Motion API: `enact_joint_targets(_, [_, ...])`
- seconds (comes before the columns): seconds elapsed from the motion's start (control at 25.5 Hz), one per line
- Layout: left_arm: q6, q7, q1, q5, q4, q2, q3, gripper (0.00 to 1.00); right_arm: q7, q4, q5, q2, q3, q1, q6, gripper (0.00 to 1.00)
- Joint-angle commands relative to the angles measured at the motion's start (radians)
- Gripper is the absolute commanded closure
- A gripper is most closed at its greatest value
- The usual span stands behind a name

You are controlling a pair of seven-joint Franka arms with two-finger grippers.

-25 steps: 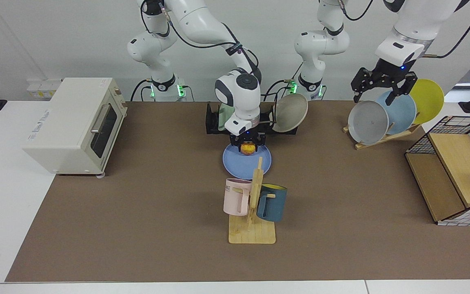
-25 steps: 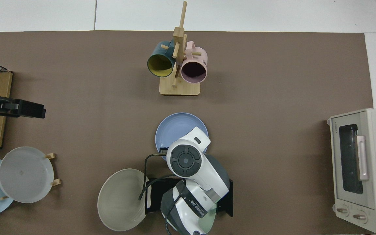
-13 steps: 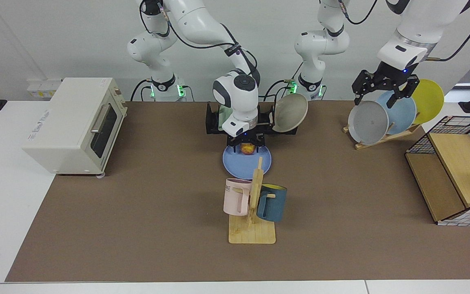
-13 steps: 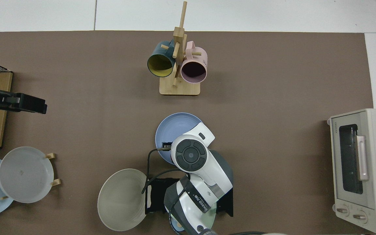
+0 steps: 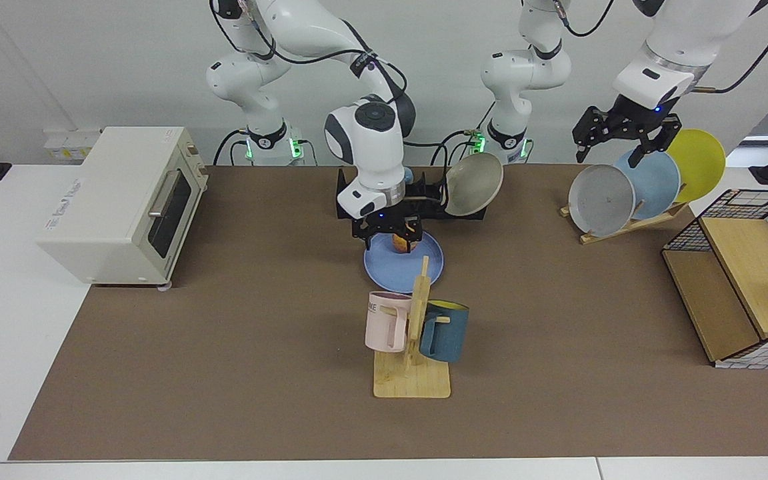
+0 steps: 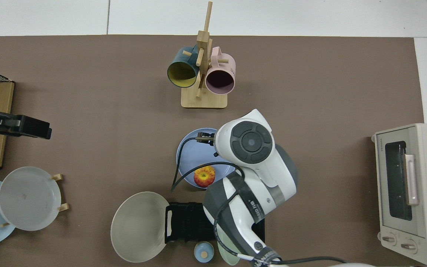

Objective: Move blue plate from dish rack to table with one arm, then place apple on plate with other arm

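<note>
1. The place is a robotics lab staged as a mock kitchen.
2. Two white jointed robot arms [image 5: 371, 127] stand bolted behind a large brown-matted table with white edges [image 5: 224, 347], with cables trailing and green lights glowing at their bases.
3. A bare white wall backs the rig.
4. Kitchen props sit spaced out on the mat: a cream toaster oven [image 5: 124, 203], a wooden mug tree with a pink and a teal mug [image 5: 414, 333], a slanted wooden plate rack [image 5: 631, 223], and a low black slotted dish rack [image 6: 187, 222].
</note>
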Motion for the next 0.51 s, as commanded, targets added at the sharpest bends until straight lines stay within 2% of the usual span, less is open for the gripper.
enact_joint_targets(0.0, [-0.012,0.012,0.001,0.003,-0.025,-0.025,0.0,0.0,-0.138,0.005,0.009,-0.066,0.01,-0.099,-0.07,0.01])
enact_joint_targets(0.27, [-0.012,0.006,0.001,0.003,-0.024,-0.025,0.0,0.0,-0.382,0.04,-0.014,-0.106,0.004,-0.237,-0.139,0.01])
enact_joint_targets(0.47, [-0.035,-0.002,0.001,0.003,-0.028,-0.028,-0.001,0.0,-0.543,0.04,-0.03,-0.151,-0.031,-0.297,-0.191,0.01])
